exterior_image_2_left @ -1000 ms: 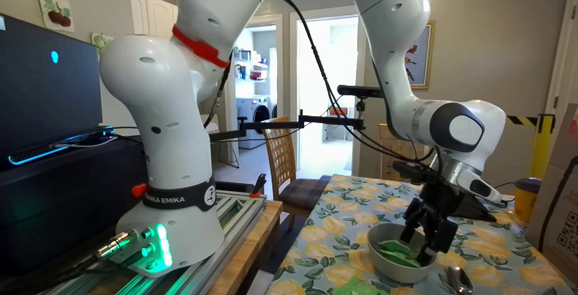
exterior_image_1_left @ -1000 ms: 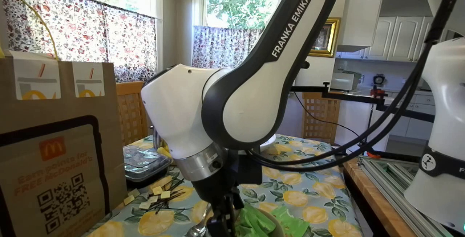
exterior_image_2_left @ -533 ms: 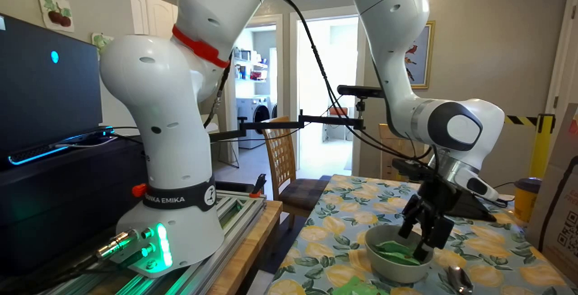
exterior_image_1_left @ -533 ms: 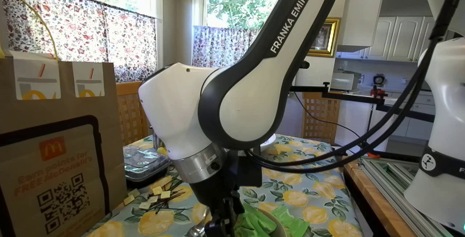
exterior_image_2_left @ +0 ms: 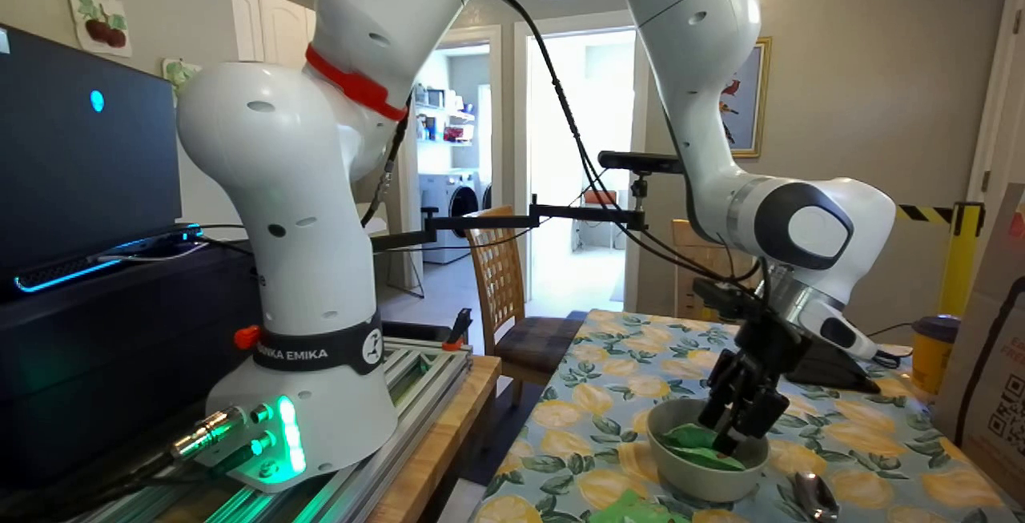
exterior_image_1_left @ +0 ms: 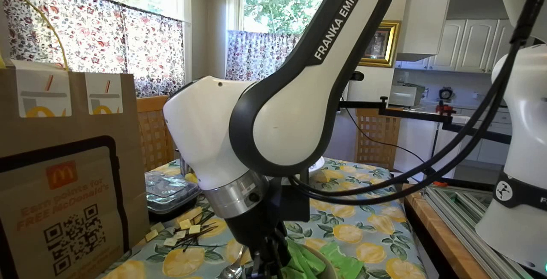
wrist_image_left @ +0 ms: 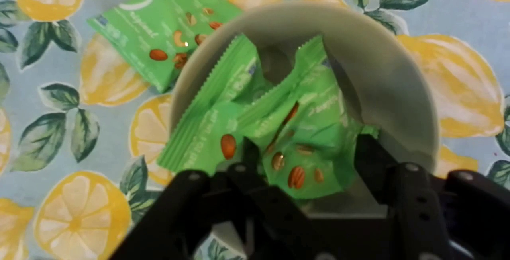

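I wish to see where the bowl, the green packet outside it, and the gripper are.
Bowl point(wrist_image_left: 396, 75), wrist view: its inner wall.
Green packet point(wrist_image_left: 165, 27) outside the bowl, wrist view: its printed face.
Gripper point(wrist_image_left: 307, 150), wrist view: the gap midway between its fingertips.

A crumpled green packet point(wrist_image_left: 308, 162) printed with nuts lies in a pale bowl point(wrist_image_left: 384, 69), overlapping another packet point(wrist_image_left: 205, 134).

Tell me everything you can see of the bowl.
The bowl is round, plain and pale grey, perhaps ceramic. It stands upright on the lemon-print tablecloth, partly filled with green snack packets. The claw reaches into it; whether it touches the wall is unclear. Another packet lies beside it.
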Controlling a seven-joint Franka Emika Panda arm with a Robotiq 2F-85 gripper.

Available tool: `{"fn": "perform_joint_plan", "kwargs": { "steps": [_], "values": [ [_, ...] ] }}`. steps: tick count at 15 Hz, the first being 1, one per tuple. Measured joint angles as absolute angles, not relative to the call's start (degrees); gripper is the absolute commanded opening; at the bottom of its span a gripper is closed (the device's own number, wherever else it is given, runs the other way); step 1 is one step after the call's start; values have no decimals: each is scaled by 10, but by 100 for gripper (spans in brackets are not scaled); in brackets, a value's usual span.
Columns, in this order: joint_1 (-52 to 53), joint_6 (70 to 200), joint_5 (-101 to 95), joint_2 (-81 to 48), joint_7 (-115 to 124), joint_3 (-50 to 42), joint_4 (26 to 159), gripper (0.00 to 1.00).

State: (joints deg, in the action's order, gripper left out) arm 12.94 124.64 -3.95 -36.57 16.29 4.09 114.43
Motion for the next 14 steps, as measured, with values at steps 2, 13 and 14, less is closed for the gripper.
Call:
{"fn": "perform_joint_plan", "kwargs": {
  "steps": [2,13,14],
  "values": [
    [129,1246,-40,-366,163,40,1144,20],
    [127,1247,-27,-296,154,53,1167,1],
    [128,1247,-27,-280,157,54,1176,1]
  ]
}}
